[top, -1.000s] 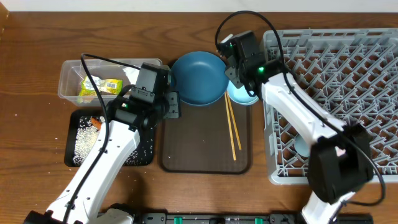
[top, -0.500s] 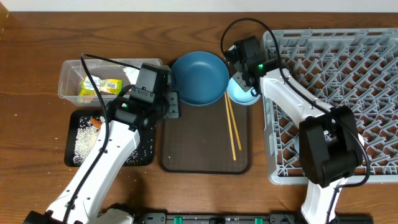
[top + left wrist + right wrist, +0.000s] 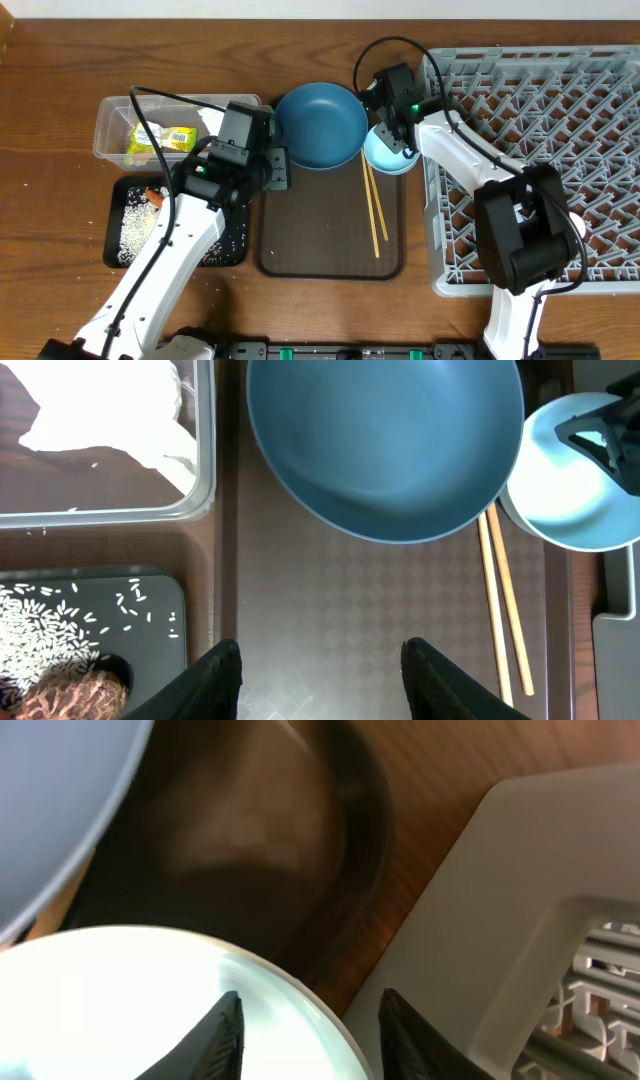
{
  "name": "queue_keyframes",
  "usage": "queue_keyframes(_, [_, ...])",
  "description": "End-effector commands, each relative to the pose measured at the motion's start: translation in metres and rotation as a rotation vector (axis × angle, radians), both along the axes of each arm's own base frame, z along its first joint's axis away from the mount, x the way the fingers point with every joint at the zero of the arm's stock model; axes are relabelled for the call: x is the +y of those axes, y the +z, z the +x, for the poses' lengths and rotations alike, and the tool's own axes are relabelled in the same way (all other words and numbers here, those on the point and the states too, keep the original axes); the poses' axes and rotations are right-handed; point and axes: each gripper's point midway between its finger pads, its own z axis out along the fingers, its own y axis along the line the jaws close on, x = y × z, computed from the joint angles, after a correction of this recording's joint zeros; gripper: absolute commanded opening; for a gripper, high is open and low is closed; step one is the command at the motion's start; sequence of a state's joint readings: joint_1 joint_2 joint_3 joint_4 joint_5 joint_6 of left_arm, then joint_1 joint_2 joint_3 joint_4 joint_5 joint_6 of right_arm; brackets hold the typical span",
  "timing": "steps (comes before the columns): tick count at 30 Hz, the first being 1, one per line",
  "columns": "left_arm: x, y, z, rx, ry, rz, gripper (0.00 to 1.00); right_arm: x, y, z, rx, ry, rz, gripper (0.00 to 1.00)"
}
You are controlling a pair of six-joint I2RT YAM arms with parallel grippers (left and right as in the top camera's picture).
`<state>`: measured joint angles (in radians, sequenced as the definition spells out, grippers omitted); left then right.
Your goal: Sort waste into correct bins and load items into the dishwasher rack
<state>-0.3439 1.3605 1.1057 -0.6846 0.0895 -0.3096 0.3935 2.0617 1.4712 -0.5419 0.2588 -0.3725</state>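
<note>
Beside the lattice rack (image 3: 540,150), unclenched right gripper (image 3: 308,1020) straddles a smooth round bowl (image 3: 120,1010); left gripper (image 3: 320,660) released.

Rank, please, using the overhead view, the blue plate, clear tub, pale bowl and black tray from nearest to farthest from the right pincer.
From the right pincer:
1. Pale bowl, directly under it.
2. Blue plate, just to its left.
3. Clear tub, far left, at the back.
4. Black tray, far left, nearer the front.

The right gripper (image 3: 308,998) sinks closer to the pale blue-white bowl (image 3: 385,155), now straddling its rim (one finger inside, one outside), while the right arm (image 3: 470,165) folds its elbow inward over the dishwasher rack (image 3: 600,90).
</note>
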Motion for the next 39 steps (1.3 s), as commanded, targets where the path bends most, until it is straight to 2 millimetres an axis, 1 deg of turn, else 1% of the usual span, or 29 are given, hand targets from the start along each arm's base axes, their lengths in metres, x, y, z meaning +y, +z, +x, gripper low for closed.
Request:
queue_keyframes(1, [0.003,0.009,0.005,-0.026,0.005,0.013,0.53,-0.014,-0.002,0.006,0.003,-0.029,-0.009,0.33])
queue_keyframes(2, [0.003,0.009,0.005,-0.026,0.005,0.013,0.53,-0.014,-0.003,0.006,0.004,-0.029,-0.009,0.31])
queue_keyframes(4, [0.003,0.009,0.005,-0.026,0.005,0.013,0.53,-0.014,-0.003,0.006,0.005,-0.029,-0.010,0.22])
queue_keyframes(5, [0.003,0.009,0.005,-0.026,0.005,0.013,0.53,-0.014,-0.003,0.006,0.004,-0.030,-0.010,0.15])
queue_keyframes(6, [0.003,0.009,0.005,-0.026,0.005,0.013,0.53,-0.015,-0.003,0.007,0.002,-0.031,-0.009,0.03])
queue_keyframes(7, [0.003,0.009,0.005,-0.026,0.005,0.013,0.53,-0.015,-0.003,0.007,0.002,-0.032,-0.009,0.01])
queue_keyframes(14, [0.003,0.009,0.005,-0.026,0.005,0.013,0.53,-0.018,0.000,0.010,-0.011,-0.041,-0.013,0.01])
queue_keyframes(17, [0.003,0.009,0.005,-0.026,0.005,0.013,0.53,-0.023,0.010,0.014,-0.045,-0.059,-0.049,0.01])
queue_keyframes(21, [0.003,0.009,0.005,-0.027,0.005,0.013,0.53,-0.024,0.035,0.019,-0.102,-0.068,-0.050,0.01])
queue_keyframes(27, [0.003,0.009,0.005,-0.027,0.005,0.013,0.53,-0.018,0.093,0.020,-0.210,-0.030,-0.025,0.01])
queue_keyframes(29, [0.003,0.009,0.005,-0.027,0.005,0.013,0.53,-0.021,0.115,0.019,-0.254,-0.017,-0.040,0.01])
queue_keyframes(32, [0.003,0.009,0.005,-0.026,0.005,0.013,0.53,-0.035,0.146,0.017,-0.322,-0.036,-0.085,0.01])
queue_keyframes(34, [0.003,0.009,0.005,-0.026,0.005,0.013,0.53,-0.044,0.161,0.015,-0.353,-0.053,-0.105,0.01])
queue_keyframes(36, [0.003,0.009,0.005,-0.026,0.005,0.013,0.53,-0.046,0.166,0.013,-0.356,-0.054,-0.097,0.01])
queue_keyframes(39, [0.003,0.009,0.005,-0.026,0.005,0.013,0.53,-0.039,0.159,0.006,-0.310,-0.017,-0.079,0.01])
